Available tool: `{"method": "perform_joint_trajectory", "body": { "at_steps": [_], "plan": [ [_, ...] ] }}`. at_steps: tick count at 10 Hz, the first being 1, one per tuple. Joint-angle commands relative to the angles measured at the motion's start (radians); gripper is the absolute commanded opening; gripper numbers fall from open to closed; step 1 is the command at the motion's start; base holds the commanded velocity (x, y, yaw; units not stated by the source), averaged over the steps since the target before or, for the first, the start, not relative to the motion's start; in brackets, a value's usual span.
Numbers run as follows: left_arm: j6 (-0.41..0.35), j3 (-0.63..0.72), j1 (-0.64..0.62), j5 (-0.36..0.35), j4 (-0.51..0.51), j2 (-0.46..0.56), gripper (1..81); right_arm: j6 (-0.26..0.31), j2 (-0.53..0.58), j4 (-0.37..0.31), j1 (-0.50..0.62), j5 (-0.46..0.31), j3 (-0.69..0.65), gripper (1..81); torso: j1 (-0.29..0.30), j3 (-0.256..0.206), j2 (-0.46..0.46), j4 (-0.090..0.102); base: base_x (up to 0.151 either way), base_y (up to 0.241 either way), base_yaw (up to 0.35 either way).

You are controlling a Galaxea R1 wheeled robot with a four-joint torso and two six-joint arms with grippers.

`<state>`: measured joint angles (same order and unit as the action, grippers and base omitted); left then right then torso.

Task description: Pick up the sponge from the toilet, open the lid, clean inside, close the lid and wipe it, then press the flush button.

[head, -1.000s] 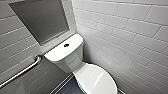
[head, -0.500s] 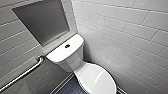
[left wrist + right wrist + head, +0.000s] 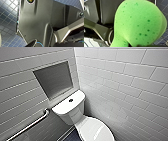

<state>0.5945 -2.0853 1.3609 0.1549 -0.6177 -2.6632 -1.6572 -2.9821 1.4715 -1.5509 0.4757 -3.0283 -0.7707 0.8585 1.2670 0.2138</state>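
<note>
Head cam has the toilet (image 3: 75, 114) tucked in a white-tiled corner, lid (image 3: 96, 129) down and flush button (image 3: 71, 100) on the tank top, with a grab bar (image 3: 32, 124) and a wall niche (image 3: 55, 79) beside it. The sponge (image 3: 139, 22) looks pinched in my right jaws, its fat end bulging past them and hiding the tips. On the left it's dark robot plate over blue floor tiles (image 3: 7, 18), so I can't tell how those jaws stand.

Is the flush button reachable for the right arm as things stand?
Probably not: nothing stands around the flush button on the tank top, but the toilet is well off from me, and that arm is carrying the sponge.
</note>
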Motion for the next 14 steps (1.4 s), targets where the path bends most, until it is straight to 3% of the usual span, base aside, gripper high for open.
{"method": "perform_joint_trajectory", "body": {
  "at_steps": [1,4,6,8,9,12,14],
  "plan": [
    [-0.007,-0.031,-0.009,0.06,-0.005,0.005,81.1,0.004,0.006,0.027,-0.009,-0.032,-0.004,1.0,0.063,-0.096,-0.098,0.0,0.0,0.0,0.0],
    [-0.007,-0.137,-0.009,0.063,-0.004,-0.063,81.1,0.007,0.001,0.032,-0.003,-0.039,-0.003,1.0,0.136,-0.189,-0.208,0.0,0.0,0.0,0.0],
    [-0.007,-0.15,-0.007,0.063,-0.001,-0.08,81.1,0.016,0.003,0.035,-0.002,-0.04,-0.004,1.0,0.185,-0.147,-0.28,0.0,0.0,0.0,0.0],
    [-0.007,-0.153,-0.006,0.063,-0.001,-0.087,81.1,0.028,-0.001,0.036,-0.001,-0.061,-0.003,1.0,0.232,-0.16,-0.353,0.0,0.0,0.0,0.0],
    [-0.007,-0.17,-0.007,0.063,-0.002,-0.095,81.1,0.028,-0.001,0.036,-0.004,-0.074,-0.003,1.0,0.257,-0.232,-0.391,0.0,0.0,0.0,0.0],
    [-0.007,-0.263,-0.006,0.063,-0.007,-0.149,81.1,0.028,-0.002,0.036,-0.004,-0.082,0.002,1.0,0.312,-0.296,-0.478,0.0,0.0,0.0,0.0],
    [-0.007,-0.32,-0.007,0.063,-0.007,-0.184,81.1,0.028,-0.004,0.039,-0.002,-0.082,0.007,1.0,0.356,-0.365,-0.545,0.0,0.0,0.0,0.0]
  ]
}}
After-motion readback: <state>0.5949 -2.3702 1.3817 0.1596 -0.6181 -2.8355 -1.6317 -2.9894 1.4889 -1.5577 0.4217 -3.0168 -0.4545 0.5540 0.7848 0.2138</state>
